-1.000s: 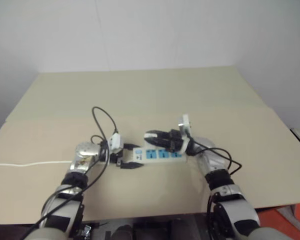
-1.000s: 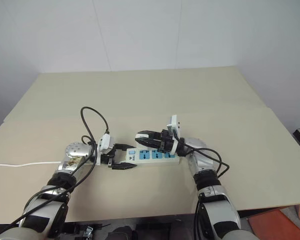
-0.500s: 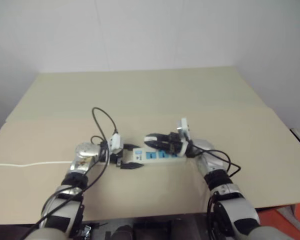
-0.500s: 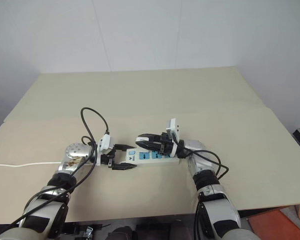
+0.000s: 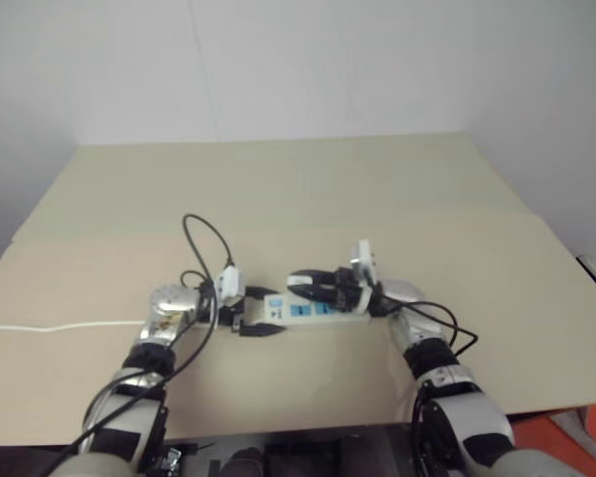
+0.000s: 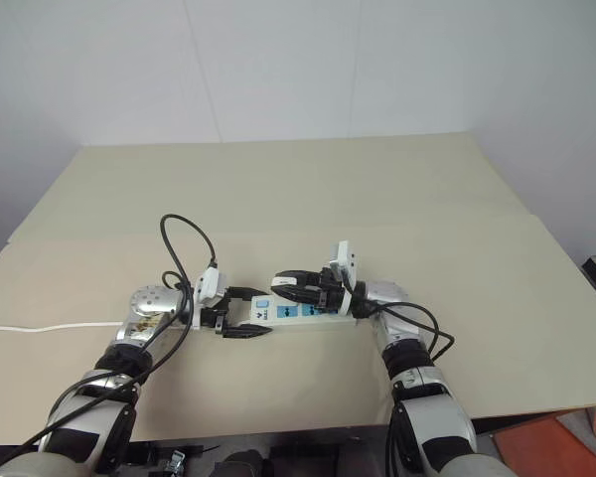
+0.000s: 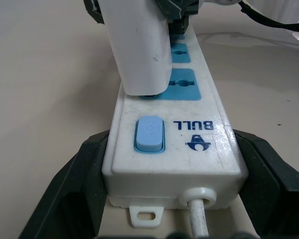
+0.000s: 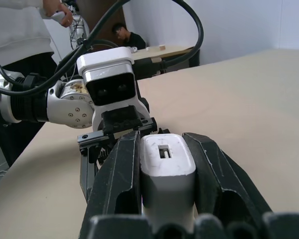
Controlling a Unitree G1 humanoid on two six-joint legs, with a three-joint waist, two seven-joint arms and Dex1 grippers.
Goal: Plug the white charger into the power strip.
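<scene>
Left claw (image 7: 169,199) clamped on the switch end of the power strip (image 7: 177,134), one finger on each long side; strip lies flat on the counter (image 6: 278,189). Right claw (image 8: 165,164) pinches the white charger (image 8: 167,162) between its fingers. Charger sits upright on the socket next to the switch (image 7: 149,133), base touching the blue face. Strip's cord (image 5: 60,325) trails off left.

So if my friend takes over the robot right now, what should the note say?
Left gripper: fingers shut on the switch end of the power strip, bracing it on the table.
Right gripper: fingers shut on the white charger.
The charger stands upright on the socket next to the switch; whether the prongs are fully in cannot be seen.
Right: press it home, let go.
</scene>
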